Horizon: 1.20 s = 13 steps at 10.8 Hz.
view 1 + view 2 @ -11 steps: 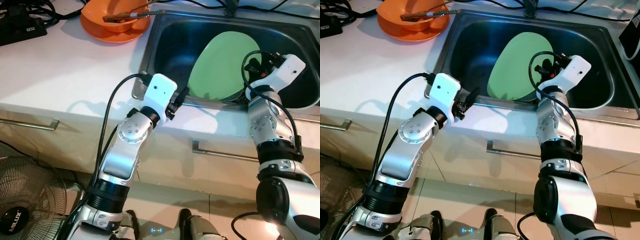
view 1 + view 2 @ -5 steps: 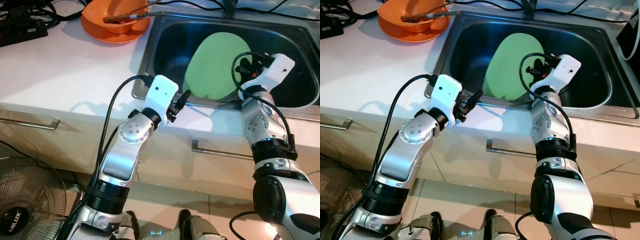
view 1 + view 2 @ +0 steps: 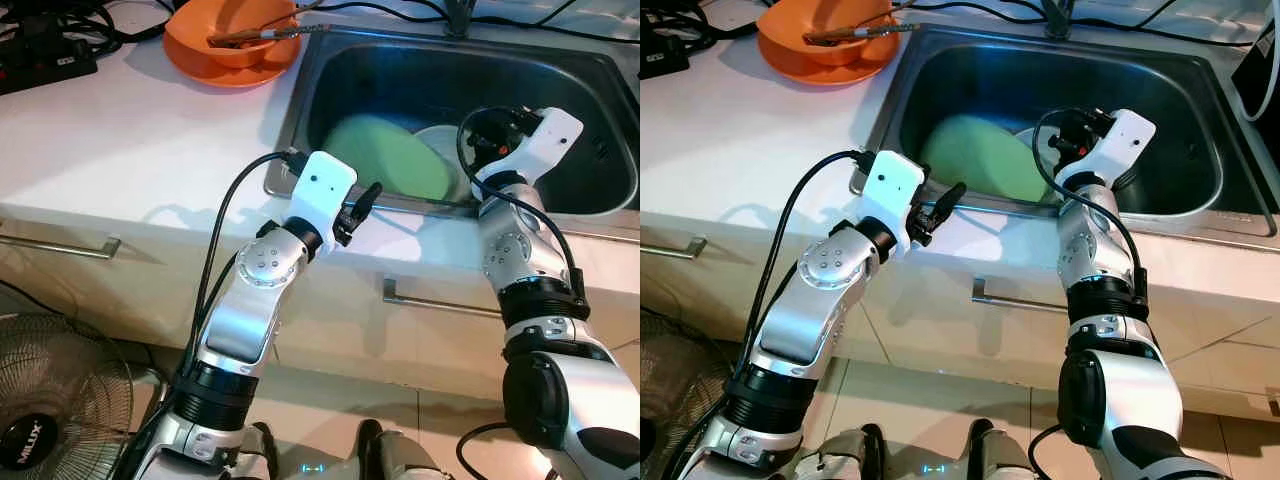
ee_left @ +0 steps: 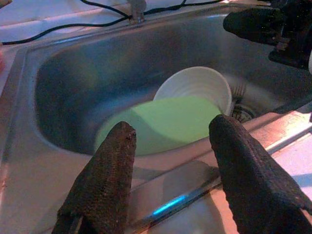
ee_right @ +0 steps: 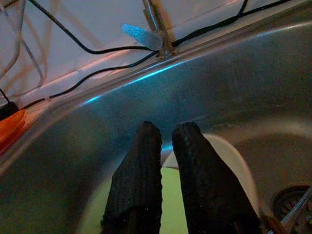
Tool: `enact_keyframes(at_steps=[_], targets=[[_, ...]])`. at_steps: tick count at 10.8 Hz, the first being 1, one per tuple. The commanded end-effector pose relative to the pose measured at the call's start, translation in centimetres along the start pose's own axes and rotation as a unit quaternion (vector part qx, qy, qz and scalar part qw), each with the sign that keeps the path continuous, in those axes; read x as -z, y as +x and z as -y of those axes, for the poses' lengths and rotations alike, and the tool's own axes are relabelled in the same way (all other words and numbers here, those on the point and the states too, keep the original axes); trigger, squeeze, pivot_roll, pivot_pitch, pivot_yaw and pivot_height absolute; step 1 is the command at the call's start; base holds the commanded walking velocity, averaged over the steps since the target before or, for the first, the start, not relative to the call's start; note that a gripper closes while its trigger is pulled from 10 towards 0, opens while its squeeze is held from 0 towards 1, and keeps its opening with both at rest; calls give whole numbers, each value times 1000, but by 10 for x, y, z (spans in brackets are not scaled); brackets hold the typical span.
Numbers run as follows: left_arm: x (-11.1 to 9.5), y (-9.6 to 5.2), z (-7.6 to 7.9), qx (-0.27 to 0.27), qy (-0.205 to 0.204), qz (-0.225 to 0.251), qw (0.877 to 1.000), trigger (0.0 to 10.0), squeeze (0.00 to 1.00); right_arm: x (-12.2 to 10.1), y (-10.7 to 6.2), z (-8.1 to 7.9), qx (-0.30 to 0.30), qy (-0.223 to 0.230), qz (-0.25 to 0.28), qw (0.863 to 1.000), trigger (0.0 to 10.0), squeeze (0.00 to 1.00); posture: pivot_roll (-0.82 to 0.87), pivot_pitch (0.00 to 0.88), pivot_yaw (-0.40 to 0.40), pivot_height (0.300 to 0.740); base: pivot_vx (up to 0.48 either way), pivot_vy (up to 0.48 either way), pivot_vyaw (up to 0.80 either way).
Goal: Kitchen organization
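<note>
**Green plate lies in the sink, both hands at the basin**

The green plate (image 3: 385, 158) lies low in the steel sink (image 3: 330, 70), its blurred face tilted against the near wall, with a white bowl (image 4: 195, 87) resting just behind it near the drain. The right hand (image 5: 163, 134) hovers inside the basin above the bowl's rim, its two black fingers (image 5: 139, 180) drawn together with only a thin slit between them and nothing held. The left hand (image 4: 170, 131) sits over the front lip of the sink, at the edge of the white surface (image 3: 120, 140); its fingers (image 4: 105, 180) stand well apart and grip nothing, framing the plate and bowl in the wrist view.

On the surface to the left of the sink sits an orange bowl (image 3: 225, 45) with a utensil (image 3: 255, 35) lying across it. Black cables (image 3: 60, 15) run along the back. Below the surface are cabinet fronts with metal bar handles (image 3: 60, 248). A floor fan (image 3: 45, 400) stands at the lower left; its hub badge carries white lettering that seems to read "MILUX".
</note>
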<state>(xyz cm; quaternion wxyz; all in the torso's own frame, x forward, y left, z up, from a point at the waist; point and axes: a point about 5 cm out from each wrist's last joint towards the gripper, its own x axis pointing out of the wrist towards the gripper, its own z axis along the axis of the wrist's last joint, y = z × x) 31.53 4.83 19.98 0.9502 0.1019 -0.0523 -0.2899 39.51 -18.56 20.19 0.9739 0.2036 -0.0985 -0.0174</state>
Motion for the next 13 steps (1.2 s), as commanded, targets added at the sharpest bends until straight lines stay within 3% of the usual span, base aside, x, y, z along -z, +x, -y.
enact_keyframes(at_steps=[1, 2, 4, 5, 7, 10, 13], targets=[[8, -2, 3, 2, -9, -16, 1000, 10000, 0, -2, -1, -5, -13, -13, 12, 1000, 10000, 0, 91, 177, -20, 740, 0, 0, 0], [5, -1, -2, -21, -12, 4, 1000, 10000, 0, -8, -3, -12, -31, -36, 37, 998, 10000, 0, 87, 181, -21, 740, 0, 0, 0], [-5, -5, -18, -113, 20, 74, 991, 10000, 0, -25, -17, -31, -72, -103, 113, 986, 10000, 0, 81, 187, -21, 740, 0, 0, 0], [-13, -7, -29, -150, 34, 107, 982, 10000, 0, -29, -31, -45, -104, -149, 147, 972, 10000, 0, 73, 191, -23, 740, 0, 0, 0], [-14, -12, -41, -197, 25, 135, 971, 10000, 0, -26, -47, -51, -112, -160, 162, 967, 10000, 0, 65, 198, -22, 740, 0, 0, 0], [8, -18, -63, -249, 30, 109, 962, 10000, 0, 8, -70, -46, -87, -170, 117, 975, 10000, 0, 64, 211, -22, 740, 0, 0, 0], [16, -23, -70, -267, 24, 106, 958, 10000, 0, 23, -73, -41, -72, -169, 80, 980, 10000, 0, 69, 219, -28, 740, 0, 0, 0]])
